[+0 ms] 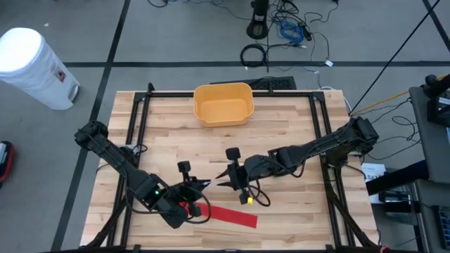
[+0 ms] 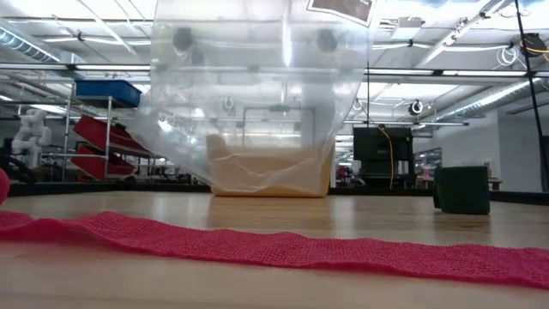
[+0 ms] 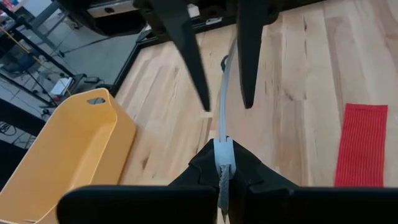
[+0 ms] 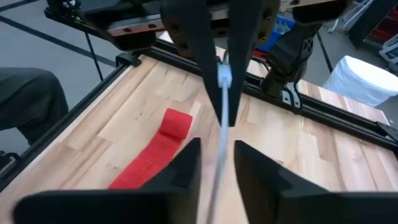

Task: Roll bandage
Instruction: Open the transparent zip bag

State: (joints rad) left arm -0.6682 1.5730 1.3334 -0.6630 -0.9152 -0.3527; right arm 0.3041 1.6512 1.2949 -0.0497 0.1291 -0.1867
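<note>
Both tools meet mid-bench: my left tool is pinched together on a clear plastic bag, and my right tool faces it, fingers a little apart around that bag's edge. Red bandage lies partly unrolled at the near edge, just by my left tool. Yellow bin sits far back.

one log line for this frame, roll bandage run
left gripper: shut on clear plastic bag | right gripper: open around bag's edge | red bandage: partly rolled, on table
</note>
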